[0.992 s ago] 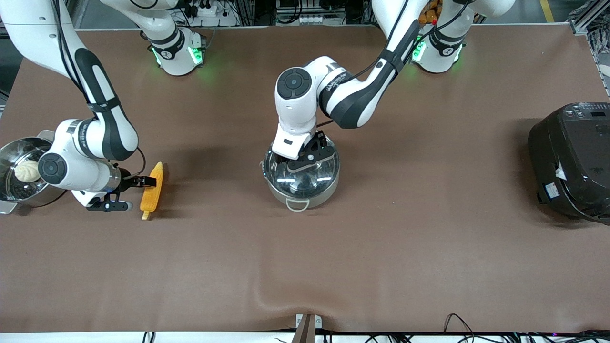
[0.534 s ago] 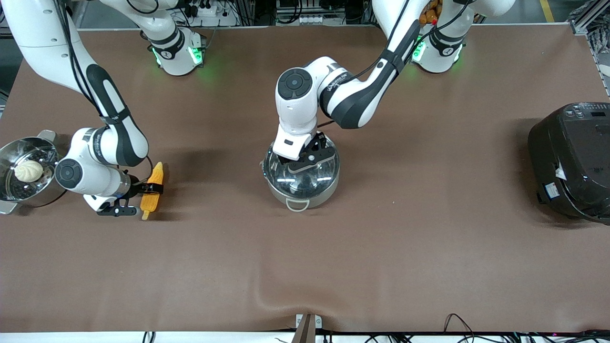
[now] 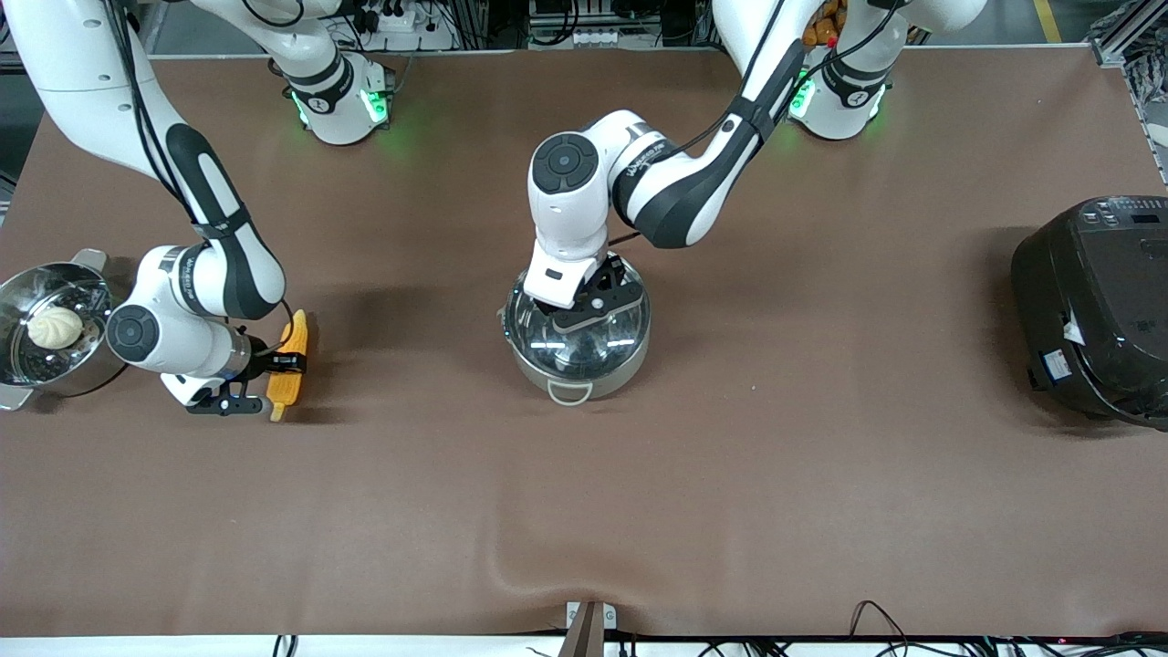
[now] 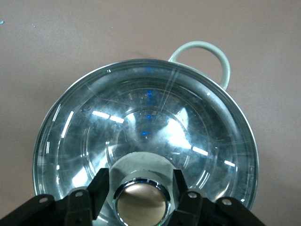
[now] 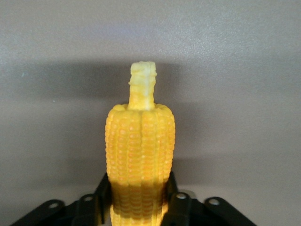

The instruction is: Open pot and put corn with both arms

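Note:
The steel pot [image 3: 578, 365] stands mid-table with its glass lid [image 3: 584, 333] on. My left gripper [image 3: 591, 306] is low over the lid. In the left wrist view the lid [image 4: 141, 122] fills the frame, and my left gripper [image 4: 139, 182] is open with a finger on each side of the coppery knob [image 4: 142, 203] and a small gap at each. The yellow corn [image 3: 296, 334] lies on the table toward the right arm's end. My right gripper [image 3: 285, 363] is shut on its middle. In the right wrist view the corn [image 5: 140, 141] sits between the fingers of the right gripper [image 5: 139, 190], stem stub pointing away.
A steel steamer pot [image 3: 18, 292] with a white bun [image 3: 53, 327] stands at the right arm's end of the table, close to the right arm's wrist. A big black rice cooker [image 3: 1095, 306] stands at the left arm's end.
My right gripper moved onto the corn and closed on its middle; the corn shifted slightly. My left gripper stayed over the lid knob.

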Motion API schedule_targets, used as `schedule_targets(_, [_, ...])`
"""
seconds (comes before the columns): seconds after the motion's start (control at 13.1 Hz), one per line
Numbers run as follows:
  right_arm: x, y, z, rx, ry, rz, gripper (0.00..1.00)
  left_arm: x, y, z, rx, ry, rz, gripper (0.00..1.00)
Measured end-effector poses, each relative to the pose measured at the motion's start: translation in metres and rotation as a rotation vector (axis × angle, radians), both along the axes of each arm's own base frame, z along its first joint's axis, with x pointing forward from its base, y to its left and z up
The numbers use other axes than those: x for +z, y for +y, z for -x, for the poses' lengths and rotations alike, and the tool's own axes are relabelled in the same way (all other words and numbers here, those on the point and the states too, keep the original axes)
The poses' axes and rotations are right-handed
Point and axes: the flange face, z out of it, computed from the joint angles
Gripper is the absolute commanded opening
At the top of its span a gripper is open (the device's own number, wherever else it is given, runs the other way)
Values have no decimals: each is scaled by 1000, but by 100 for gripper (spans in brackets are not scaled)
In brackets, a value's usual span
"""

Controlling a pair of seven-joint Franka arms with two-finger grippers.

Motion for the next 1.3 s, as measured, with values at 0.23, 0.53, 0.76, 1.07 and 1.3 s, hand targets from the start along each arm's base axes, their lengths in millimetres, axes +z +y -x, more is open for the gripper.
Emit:
schedule_targets(0.23, [1, 0, -1, 1, -1, 0, 0, 0, 0, 1, -1, 2, -1, 44])
schedule_targets(0.53, [18, 9, -6, 15, 2, -3, 0, 1, -1, 0, -1, -1, 2, 31])
schedule_targets(0.76, [37, 12, -9, 22, -9, -3, 0, 1, -1, 0, -1, -1, 2, 4])
schedule_targets(1.07, [46, 19, -9, 33, 8, -4, 0, 1, -1, 0, -1, 0, 1, 0])
schedule_targets(1.3, [48, 21, -9, 36, 8, -4, 0, 11, 3, 0, 6, 12, -13, 0])
